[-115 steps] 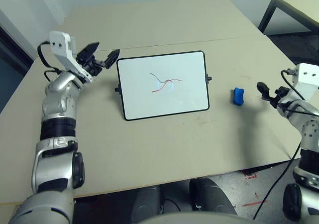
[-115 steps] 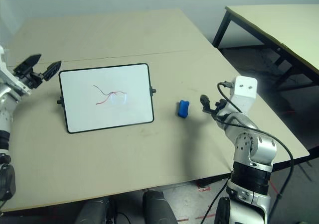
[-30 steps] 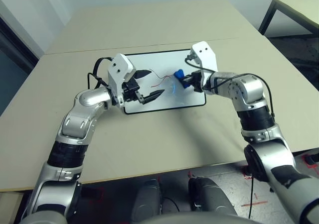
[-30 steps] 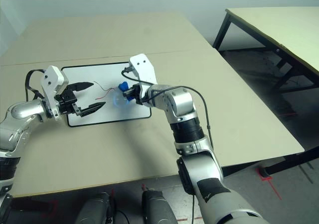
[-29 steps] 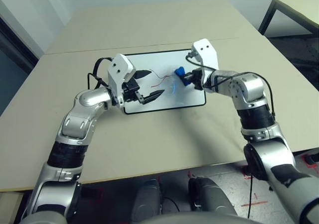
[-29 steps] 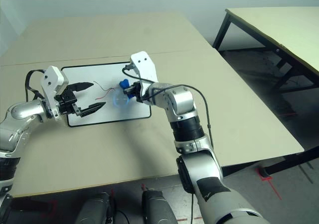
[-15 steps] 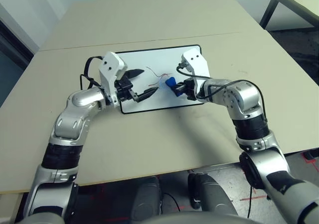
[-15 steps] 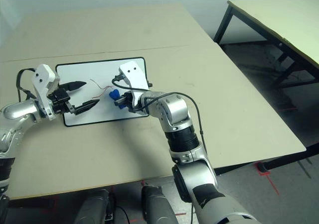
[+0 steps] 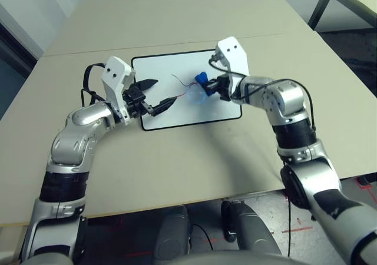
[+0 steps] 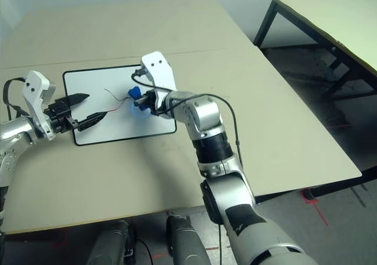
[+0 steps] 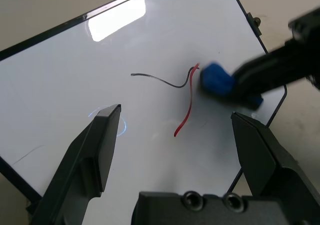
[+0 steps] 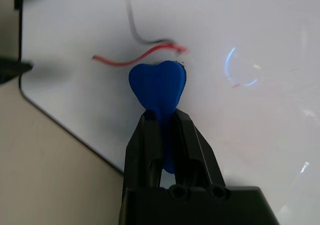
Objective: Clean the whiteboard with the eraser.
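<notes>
The left gripper [image 9: 155,94] hovers with its black fingers spread, empty, over the left part of the rectangular white whiteboard with thin black frame [image 9: 177,115]. Right of it, the thin red and dark scribble [image 11: 184,99] runs across the board's middle. At the scribble's right end, touching it, sits the small bright blue eraser block [image 12: 157,82], clamped in the right gripper [image 12: 162,121].

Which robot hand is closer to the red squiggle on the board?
The right gripper: its small blue rounded eraser sits at the end of the red squiggle. The open left gripper hovers beside it over the white black-framed whiteboard.
</notes>
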Controlling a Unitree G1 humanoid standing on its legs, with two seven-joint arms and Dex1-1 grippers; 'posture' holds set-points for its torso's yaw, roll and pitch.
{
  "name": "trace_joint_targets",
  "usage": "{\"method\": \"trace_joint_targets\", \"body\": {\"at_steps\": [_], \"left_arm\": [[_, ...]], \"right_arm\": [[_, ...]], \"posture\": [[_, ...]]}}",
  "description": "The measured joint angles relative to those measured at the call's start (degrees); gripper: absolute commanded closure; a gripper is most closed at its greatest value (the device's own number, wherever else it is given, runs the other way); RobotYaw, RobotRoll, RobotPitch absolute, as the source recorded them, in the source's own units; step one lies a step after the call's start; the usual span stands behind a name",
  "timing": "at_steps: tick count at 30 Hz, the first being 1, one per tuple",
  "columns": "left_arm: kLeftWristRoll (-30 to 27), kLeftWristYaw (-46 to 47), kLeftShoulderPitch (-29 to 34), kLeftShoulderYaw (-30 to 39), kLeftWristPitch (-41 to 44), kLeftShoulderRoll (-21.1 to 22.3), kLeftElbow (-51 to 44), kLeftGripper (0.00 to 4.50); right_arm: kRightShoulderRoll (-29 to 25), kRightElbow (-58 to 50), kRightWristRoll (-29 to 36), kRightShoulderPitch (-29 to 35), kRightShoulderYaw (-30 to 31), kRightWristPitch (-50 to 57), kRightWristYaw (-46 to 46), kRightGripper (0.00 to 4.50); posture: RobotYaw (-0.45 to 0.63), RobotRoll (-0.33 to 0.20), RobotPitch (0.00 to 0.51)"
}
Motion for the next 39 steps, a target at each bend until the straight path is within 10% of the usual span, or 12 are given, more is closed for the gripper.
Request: {"method": "trace_joint_targets", "body": {"at_steps": [10, 21, 32, 39], "left_arm": [[-0.7, 0.9, 1.4, 0.1, 0.5, 0.0, -0.5, 0.0], [-1.0, 1.7, 2.0, 0.3, 0.6, -0.1, -1.9, 0.0], [-1.1, 1.7, 2.1, 1.3, 0.7, 0.4, -1.2, 0.0], [-1.2, 1.8, 3.1, 2.8, 1.2, 0.8, -1.0, 0.0]], "right_arm": [[0.4, 11.6, -1.6, -9.7, -2.6, -7.4, 0.2, 4.3], [2.1, 3.4, -1.6, -2.1, 0.2, -2.9, 0.7, 4.31], [2.9, 14.2, -2.7, -11.6, -4.8, -10.0, -1.4, 4.31], [5.0, 9.1, -2.5, -7.0, -2.6, -7.4, -0.5, 4.31]], "posture": [[0.18, 0.0, 0.185], [0.18, 0.0, 0.187], [0.19, 0.0, 0.192], [0.2, 0.0, 0.193]]}}
